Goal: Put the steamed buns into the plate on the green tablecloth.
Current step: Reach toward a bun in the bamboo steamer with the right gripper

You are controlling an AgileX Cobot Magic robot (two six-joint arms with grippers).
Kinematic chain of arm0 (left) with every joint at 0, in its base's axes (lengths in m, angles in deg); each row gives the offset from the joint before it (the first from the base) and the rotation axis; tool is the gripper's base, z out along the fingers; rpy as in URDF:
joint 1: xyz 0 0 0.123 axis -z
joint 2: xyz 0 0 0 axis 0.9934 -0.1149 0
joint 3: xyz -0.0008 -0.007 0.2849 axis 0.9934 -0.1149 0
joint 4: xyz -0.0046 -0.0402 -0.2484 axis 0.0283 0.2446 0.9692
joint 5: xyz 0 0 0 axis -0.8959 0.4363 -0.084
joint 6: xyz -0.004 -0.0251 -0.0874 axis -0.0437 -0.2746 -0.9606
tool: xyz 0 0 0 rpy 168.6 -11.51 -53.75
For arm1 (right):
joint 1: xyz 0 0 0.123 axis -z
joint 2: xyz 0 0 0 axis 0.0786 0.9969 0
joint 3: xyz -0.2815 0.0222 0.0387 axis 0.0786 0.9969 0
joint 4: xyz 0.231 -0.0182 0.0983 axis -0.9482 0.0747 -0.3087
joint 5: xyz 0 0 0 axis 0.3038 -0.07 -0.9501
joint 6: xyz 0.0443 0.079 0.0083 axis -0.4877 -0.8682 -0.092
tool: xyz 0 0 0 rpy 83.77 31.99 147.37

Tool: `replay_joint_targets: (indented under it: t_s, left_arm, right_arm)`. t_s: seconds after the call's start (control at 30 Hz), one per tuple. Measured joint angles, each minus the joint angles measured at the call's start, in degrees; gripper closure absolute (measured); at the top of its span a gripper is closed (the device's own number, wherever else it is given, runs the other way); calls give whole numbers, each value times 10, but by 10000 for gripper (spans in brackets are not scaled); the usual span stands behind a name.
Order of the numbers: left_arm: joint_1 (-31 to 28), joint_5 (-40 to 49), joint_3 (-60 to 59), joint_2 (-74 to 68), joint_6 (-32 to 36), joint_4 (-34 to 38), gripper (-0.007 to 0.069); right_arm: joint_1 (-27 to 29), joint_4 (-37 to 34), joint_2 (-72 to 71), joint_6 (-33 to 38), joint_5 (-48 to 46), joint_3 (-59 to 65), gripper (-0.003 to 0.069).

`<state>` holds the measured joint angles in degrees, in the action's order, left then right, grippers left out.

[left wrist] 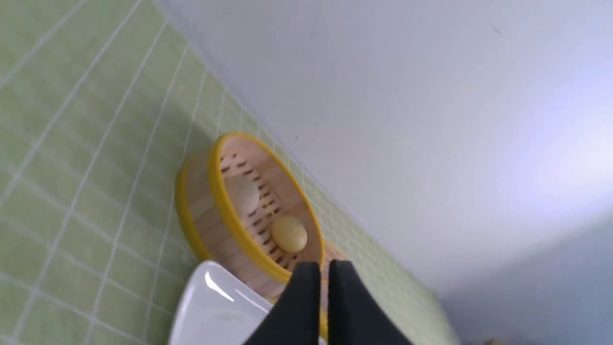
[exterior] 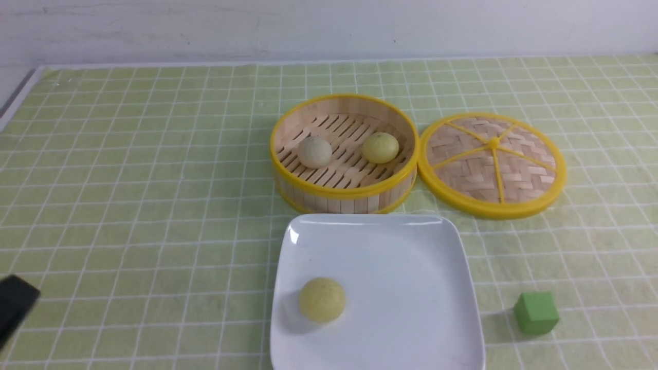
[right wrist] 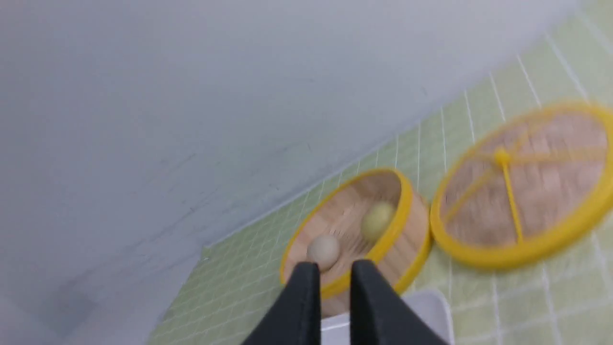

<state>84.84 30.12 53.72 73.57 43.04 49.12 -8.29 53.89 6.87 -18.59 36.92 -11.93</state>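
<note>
One pale yellow steamed bun (exterior: 322, 299) lies in the left part of the white square plate (exterior: 401, 288) on the green tablecloth (exterior: 128, 180). A greyish bun (exterior: 314, 151) and a second yellow bun (exterior: 380, 147) sit in the open bamboo steamer (exterior: 344, 192) just behind the plate. My left gripper (left wrist: 324, 268) is shut and empty; only a black piece of it (exterior: 15, 303) shows at the lower left edge, far from the plate. My right gripper (right wrist: 335, 268) is out of the front view. It is shut but for a narrow gap, empty, and held high in the air, away from the plate, pointing at the steamer.
The steamer's woven lid (exterior: 493, 164) lies flat to the right of the steamer. A green cube (exterior: 536, 312) stands on the cloth right of the plate. A white wall runs along the table's far edge.
</note>
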Motion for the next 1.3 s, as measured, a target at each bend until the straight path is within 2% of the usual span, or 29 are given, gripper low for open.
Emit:
replay_joint_targets:
  t_s: [0.03, 0.1, 0.23, 0.33, 0.4, 0.5, 0.53, 0.57, 0.7, 0.83, 0.87, 0.93, 1.03, 1.13, 1.23, 1.3]
  left_arm:
    - [0, 41, 44, -48, 7, -29, 620]
    - [0, 132, 101, -138, 13, -70, 622]
    - [0, 269, 148, -296, 37, -132, 622]
    - [0, 281, 151, -380, 62, -145, 622]
    - [0, 274, 151, -407, 77, -140, 622]
    - [0, 238, 152, -455, 119, -108, 615]
    - [0, 230, 152, -462, 126, -100, 613]
    - [0, 230, 153, -463, 128, -99, 613]
    - [0, 213, 153, -471, 142, -88, 605]
    - [0, 209, 153, -471, 143, -88, 592]
    - [0, 209, 153, -471, 143, -88, 590]
    - [0, 207, 153, -471, 144, -88, 578]
    - [0, 206, 153, -471, 143, -84, 560]
    - [0, 206, 153, -471, 143, -84, 544]
    - [0, 205, 153, -471, 143, -84, 517]
    - [0, 203, 153, -471, 143, -84, 508]
  right_arm:
    - [0, 36, 52, 16, -41, -57, 643]
    - [0, 94, 128, 21, -119, -115, 670]
    - [0, 200, 296, -13, -303, -166, 664]
    - [-4, 189, 405, 8, -351, -167, 654]
    - [-13, 160, 438, 39, -351, -167, 648]
    - [-62, 48, 524, 141, -311, -181, 623]
    - [-79, 30, 550, 160, -299, -191, 615]
    - [-83, 27, 561, 163, -296, -194, 611]
    - [-154, 21, 674, 184, -257, -276, 543]
    - [-203, 53, 781, 186, -230, -373, 424]
    - [-205, 56, 786, 186, -229, -373, 417]
    - [-216, 97, 859, 186, -198, -448, 332]
    - [-217, 141, 938, 183, -157, -542, 260]
    - [-217, 181, 1010, 160, -123, -620, 226]
    - [-217, 241, 1088, 110, -105, -730, 216]
    - [-217, 258, 1110, 94, -104, -759, 216]
